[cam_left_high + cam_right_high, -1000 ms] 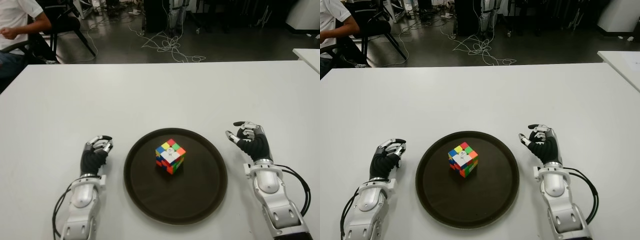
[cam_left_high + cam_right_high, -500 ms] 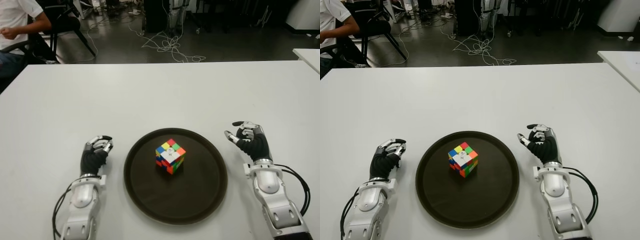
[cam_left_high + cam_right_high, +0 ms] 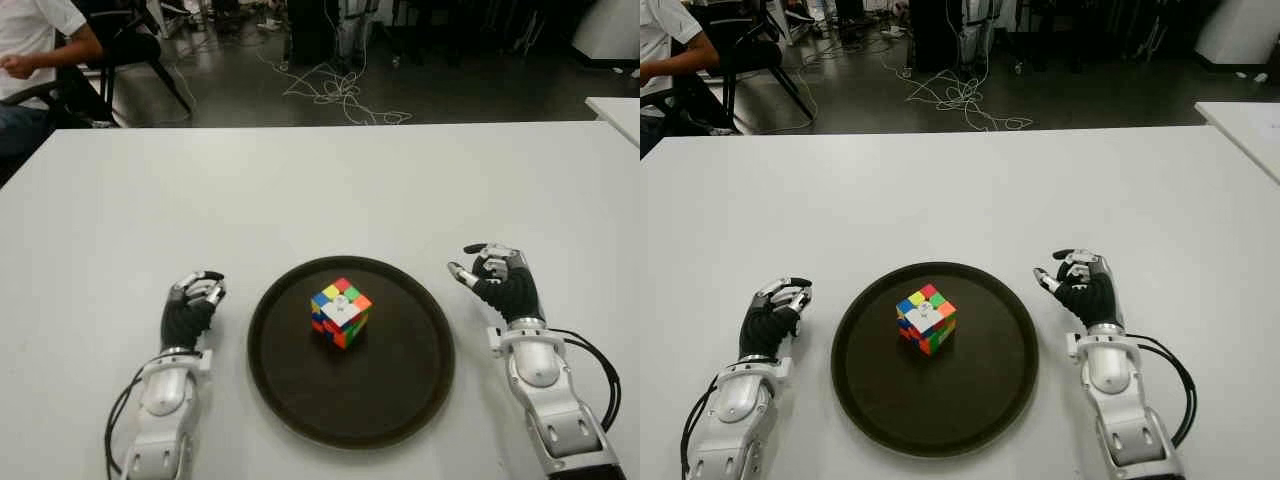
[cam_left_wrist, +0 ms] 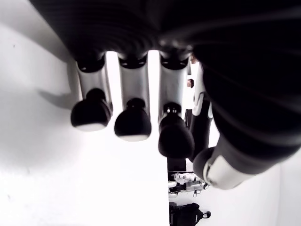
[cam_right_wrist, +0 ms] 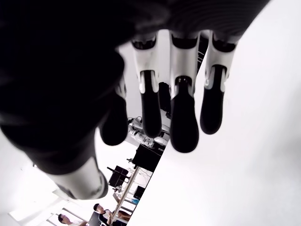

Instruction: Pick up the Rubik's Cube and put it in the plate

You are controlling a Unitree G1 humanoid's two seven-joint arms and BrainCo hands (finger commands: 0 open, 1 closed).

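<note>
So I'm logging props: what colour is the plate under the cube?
Very dark brown, near black, plain; the plate shows best in the left eye view.

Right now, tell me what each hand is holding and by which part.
Nothing is held. The left hand and right hand flank the plate, both empty. The Rubik's Cube sits free in the plate.

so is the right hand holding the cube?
No, the Rubik's Cube sits alone in the plate; the right hand is beside the plate, fingers holding nothing.
</note>
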